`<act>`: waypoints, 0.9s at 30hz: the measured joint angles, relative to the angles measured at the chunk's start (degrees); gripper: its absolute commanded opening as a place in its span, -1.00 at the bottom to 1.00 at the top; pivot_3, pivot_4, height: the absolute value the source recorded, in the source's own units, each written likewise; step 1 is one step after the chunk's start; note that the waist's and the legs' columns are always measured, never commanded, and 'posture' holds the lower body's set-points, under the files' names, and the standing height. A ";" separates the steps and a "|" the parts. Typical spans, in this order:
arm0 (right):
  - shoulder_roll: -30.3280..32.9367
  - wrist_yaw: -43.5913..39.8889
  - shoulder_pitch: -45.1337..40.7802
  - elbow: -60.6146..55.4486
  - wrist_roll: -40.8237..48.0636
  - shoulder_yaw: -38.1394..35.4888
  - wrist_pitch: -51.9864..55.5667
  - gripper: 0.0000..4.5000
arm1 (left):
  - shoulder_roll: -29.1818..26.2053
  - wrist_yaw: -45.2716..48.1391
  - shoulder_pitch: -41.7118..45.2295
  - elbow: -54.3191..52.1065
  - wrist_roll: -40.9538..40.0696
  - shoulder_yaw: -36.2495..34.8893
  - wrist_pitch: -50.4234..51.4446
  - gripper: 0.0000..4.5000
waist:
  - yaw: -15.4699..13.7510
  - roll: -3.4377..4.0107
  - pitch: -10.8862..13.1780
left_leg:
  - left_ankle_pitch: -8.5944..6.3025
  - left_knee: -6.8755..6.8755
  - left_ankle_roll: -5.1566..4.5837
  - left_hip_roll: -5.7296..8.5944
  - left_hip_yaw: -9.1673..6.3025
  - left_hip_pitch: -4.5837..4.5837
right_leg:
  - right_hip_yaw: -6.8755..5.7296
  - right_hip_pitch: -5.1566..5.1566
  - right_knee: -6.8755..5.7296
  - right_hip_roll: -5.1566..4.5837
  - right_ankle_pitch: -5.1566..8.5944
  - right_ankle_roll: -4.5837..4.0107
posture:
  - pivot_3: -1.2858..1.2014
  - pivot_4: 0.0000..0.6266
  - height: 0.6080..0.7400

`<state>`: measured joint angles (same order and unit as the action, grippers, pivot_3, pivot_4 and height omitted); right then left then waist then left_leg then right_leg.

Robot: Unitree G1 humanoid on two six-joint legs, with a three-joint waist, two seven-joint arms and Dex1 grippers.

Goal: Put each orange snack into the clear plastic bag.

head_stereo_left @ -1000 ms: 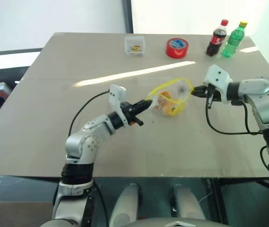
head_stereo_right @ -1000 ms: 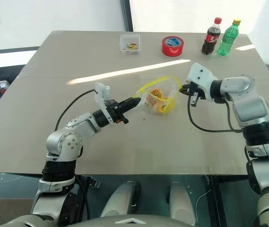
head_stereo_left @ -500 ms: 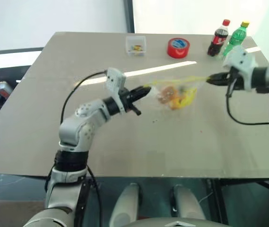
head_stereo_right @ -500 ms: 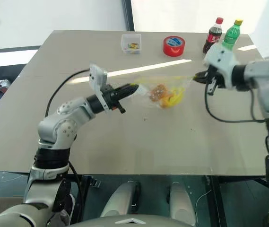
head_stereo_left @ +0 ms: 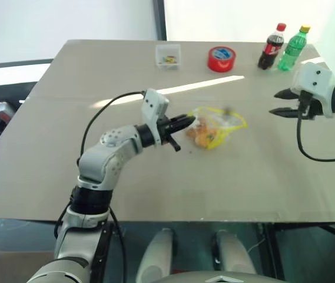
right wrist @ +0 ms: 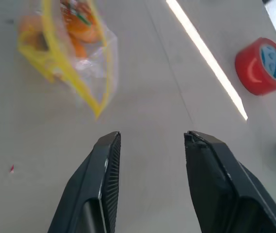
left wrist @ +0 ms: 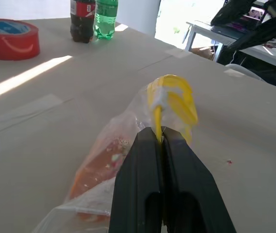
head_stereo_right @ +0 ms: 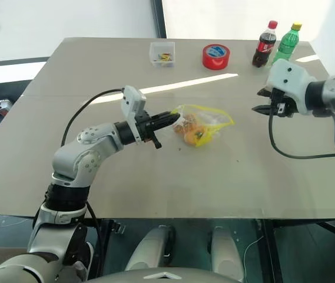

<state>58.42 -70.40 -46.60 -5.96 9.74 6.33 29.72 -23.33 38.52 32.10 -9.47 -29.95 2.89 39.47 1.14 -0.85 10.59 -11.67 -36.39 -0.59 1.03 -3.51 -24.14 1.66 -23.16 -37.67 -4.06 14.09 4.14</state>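
Observation:
The clear plastic bag [head_stereo_left: 219, 125], with its yellow strip, hangs from my left gripper [head_stereo_left: 188, 121] above the middle of the table and sags toward the tabletop. The left gripper is shut on the bag's yellow edge [left wrist: 158, 119]. Orange snacks [head_stereo_right: 186, 127] show through the crinkled plastic inside the bag, and the right wrist view also shows them [right wrist: 82, 26]. My right gripper [head_stereo_left: 274, 102] hovers to the right of the bag, well apart from it. It is open, with nothing between its fingers [right wrist: 106, 160].
At the table's far edge stand a small clear box [head_stereo_left: 168, 56], a red tape roll [head_stereo_left: 221, 59], a cola bottle [head_stereo_left: 270, 47] and a green bottle [head_stereo_left: 291, 48]. Bare tabletop [head_stereo_left: 232, 171] lies in front of the bag.
My right gripper let go of the bag's edge, opened and drew away to the right. The stretched bag slackened and dropped toward the left gripper, which rose a little while still holding it.

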 measured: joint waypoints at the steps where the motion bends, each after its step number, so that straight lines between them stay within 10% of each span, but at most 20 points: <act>1: -2.54 0.13 -1.97 -2.48 1.14 0.21 1.48 -0.05 | 0.24 -0.01 -0.28 -0.03 0.02 0.00 -0.05 -1.00 | 0.50 0.00 0.00 | 0.00 0.00 0.00 -0.03 0.01 0.06 | 0.05 0.00 -0.06 0.02 0.00 0.00 | 0.03 -0.52 1.00; 11: -15.79 4.00 -5.54 -2.45 -5.74 13.46 -8.03 -0.05 | -1.21 3.80 -0.41 -0.13 1.85 2.23 -3.59 -1.00 | 0.06 -0.02 -0.01 | 0.01 -0.10 0.01 0.13 0.00 0.09 | -0.06 0.10 -0.14 -0.05 -0.01 0.00 | 0.03 -0.52 1.00; 27: -23.31 3.80 -6.80 3.73 -10.98 15.22 -22.09 -0.05 | -6.28 9.25 -1.53 -0.15 15.63 8.54 -21.12 -1.00 | -0.26 -0.01 0.00 | 0.01 -0.07 0.00 0.11 0.02 0.09 | -0.09 0.08 -0.14 -0.01 0.00 -0.01 | 0.03 -0.52 1.00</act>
<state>35.11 -66.60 -53.39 -2.23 -1.24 21.55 7.63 -29.61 47.77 30.57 -9.62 -14.32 11.43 18.35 0.88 -0.86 10.59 -11.66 -36.46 -0.59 1.14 -3.48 -24.06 1.58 -23.08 -37.81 -4.07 14.09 4.14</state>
